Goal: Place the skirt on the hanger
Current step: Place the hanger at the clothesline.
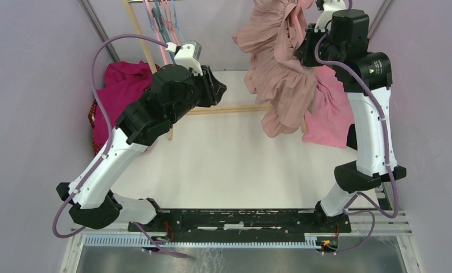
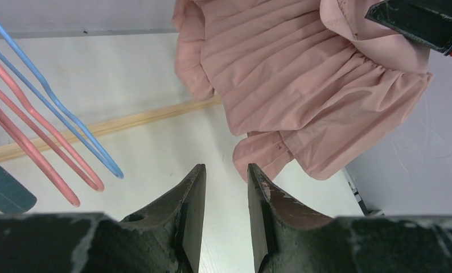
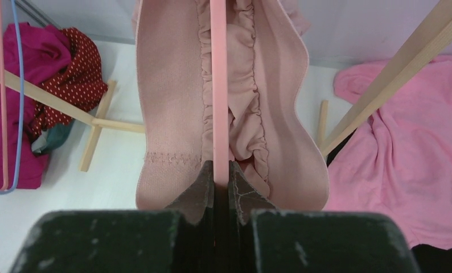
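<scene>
I see the dusty-pink skirt (image 1: 283, 74) hanging in the air over the far right of the table. It is bunched and pleated, with its ruffled tiers drooping downward. On the right wrist camera its elastic waistband faces me, spread wide, with gathered fabric down the middle. A slim pink hanger (image 3: 218, 85) arm runs straight up along that gathered middle, pinched at its near end between the fingers of my right gripper (image 3: 221, 170).

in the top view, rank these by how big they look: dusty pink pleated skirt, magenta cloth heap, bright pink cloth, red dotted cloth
1. dusty pink pleated skirt, though it hangs nearer the camera
2-3. magenta cloth heap and bright pink cloth: look alike, both partly hidden
4. red dotted cloth, only a sliver shows
</scene>
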Available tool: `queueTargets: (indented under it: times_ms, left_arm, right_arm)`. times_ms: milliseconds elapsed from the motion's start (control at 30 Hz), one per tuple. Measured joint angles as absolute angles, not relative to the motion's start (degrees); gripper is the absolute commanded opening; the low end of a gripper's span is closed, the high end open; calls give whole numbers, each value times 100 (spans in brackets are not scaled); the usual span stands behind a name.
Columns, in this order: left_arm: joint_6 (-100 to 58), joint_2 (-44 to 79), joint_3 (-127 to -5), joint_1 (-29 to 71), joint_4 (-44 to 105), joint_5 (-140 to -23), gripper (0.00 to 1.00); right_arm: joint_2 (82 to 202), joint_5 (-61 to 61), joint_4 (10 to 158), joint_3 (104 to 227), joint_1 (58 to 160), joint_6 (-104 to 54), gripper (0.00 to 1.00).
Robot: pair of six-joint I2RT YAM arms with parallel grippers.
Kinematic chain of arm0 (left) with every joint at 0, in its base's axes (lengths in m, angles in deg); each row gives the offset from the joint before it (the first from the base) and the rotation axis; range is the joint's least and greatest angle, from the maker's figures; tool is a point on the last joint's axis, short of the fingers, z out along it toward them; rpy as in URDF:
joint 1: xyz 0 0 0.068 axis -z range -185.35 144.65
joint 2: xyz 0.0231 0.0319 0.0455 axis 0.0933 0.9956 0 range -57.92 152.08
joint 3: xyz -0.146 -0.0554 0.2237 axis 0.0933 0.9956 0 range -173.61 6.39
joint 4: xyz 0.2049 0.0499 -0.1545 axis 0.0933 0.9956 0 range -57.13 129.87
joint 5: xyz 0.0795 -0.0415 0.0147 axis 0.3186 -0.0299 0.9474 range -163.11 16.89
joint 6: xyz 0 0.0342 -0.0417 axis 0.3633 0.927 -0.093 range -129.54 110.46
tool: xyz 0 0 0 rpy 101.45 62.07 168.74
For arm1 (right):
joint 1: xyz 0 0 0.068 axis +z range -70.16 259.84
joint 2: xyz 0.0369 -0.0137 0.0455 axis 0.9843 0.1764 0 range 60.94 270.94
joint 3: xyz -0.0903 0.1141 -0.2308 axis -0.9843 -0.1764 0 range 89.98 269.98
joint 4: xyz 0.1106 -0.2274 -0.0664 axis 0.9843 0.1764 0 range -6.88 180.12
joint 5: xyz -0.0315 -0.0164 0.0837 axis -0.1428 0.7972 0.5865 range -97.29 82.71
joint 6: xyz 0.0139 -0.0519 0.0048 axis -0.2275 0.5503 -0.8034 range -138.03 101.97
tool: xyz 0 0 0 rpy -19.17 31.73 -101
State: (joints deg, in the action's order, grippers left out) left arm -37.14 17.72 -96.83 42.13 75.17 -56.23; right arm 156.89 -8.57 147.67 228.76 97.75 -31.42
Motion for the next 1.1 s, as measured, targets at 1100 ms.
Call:
queueTargets:
  times_ms: [1100]
  left_arm:
    - [-3709, 2217, -10063, 4213, 7694, -5625, 38]
  right_arm:
    - [16443, 221, 14114, 23219, 9008, -3476, 1]
